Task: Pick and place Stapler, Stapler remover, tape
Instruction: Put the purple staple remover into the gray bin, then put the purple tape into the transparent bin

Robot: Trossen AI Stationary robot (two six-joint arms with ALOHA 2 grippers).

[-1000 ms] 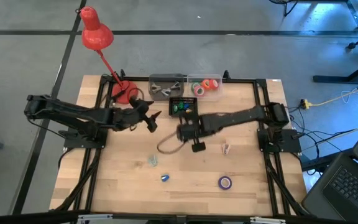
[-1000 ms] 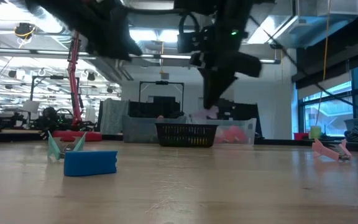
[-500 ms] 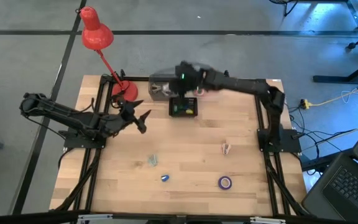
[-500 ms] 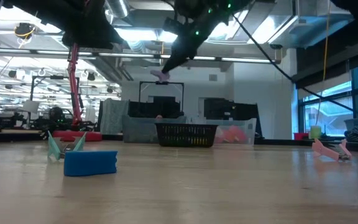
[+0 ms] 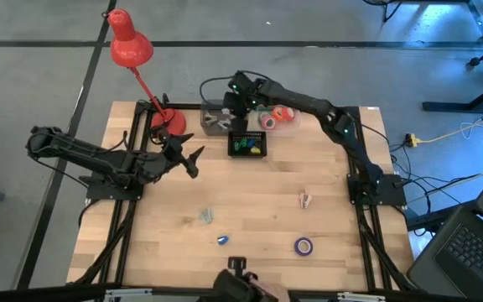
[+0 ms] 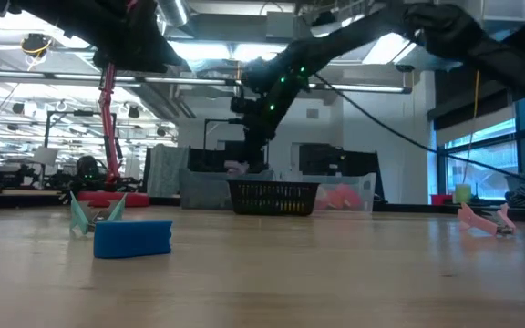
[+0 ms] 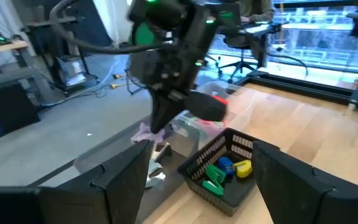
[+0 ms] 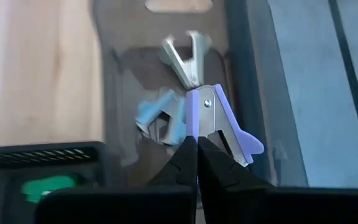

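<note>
Hovering now over the clear bin (image 5: 225, 117), right jaws (image 8: 197, 163) pinching purple staple remover (image 8: 219, 124).

A purple stapler remover (image 8: 219, 121) was held over the clear bin (image 5: 216, 113); a purple tape roll (image 5: 303, 246), a blue stapler (image 6: 132, 239) and a pink remover (image 5: 305, 200) lay on the table.

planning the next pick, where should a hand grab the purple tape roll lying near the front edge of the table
The purple tape roll lies flat on the table with open wood around it. Come straight down from above and pinch across its outer rim; the round shape suits any finger angle.
</note>
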